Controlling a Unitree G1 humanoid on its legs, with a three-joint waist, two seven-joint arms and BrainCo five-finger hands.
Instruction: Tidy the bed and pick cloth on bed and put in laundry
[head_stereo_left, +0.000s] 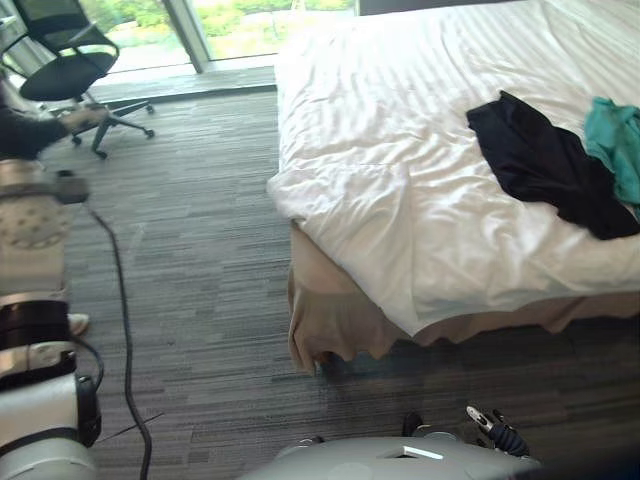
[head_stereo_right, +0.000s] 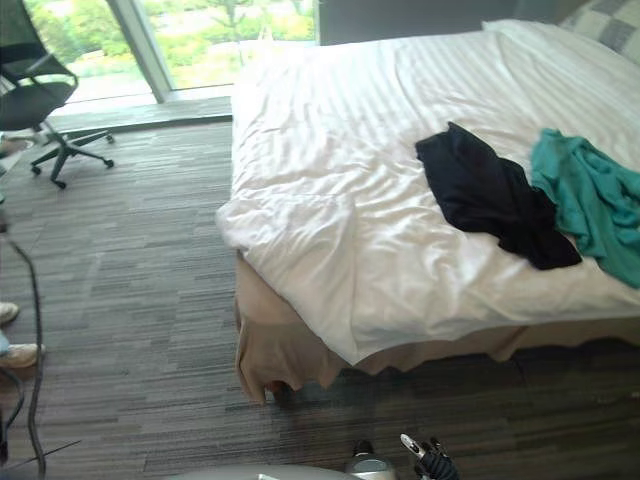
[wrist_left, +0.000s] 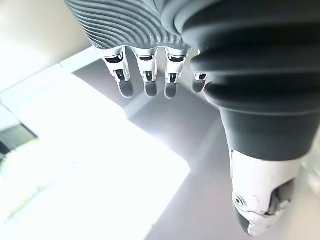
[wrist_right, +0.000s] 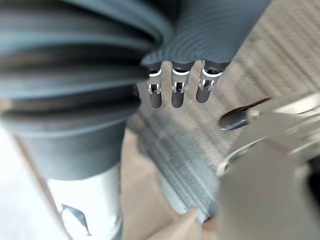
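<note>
The black cloth (head_stereo_right: 495, 200) lies by the near edge of the bed (head_stereo_right: 330, 130), on your right side. Your right hand (wrist_right: 179, 90), fingers loose and empty, is likely nearer.

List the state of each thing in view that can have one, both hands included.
White duvet: rumpled, not yet smoothed.
Black garment: crumpled on the duvet, touching the teal one.
Teal garment: crumpled on the duvet, next to the black one.
Office chair: upright, unoccupied.
Left hand: open, holding nothing.
Right hand: open, holding nothing.
</note>
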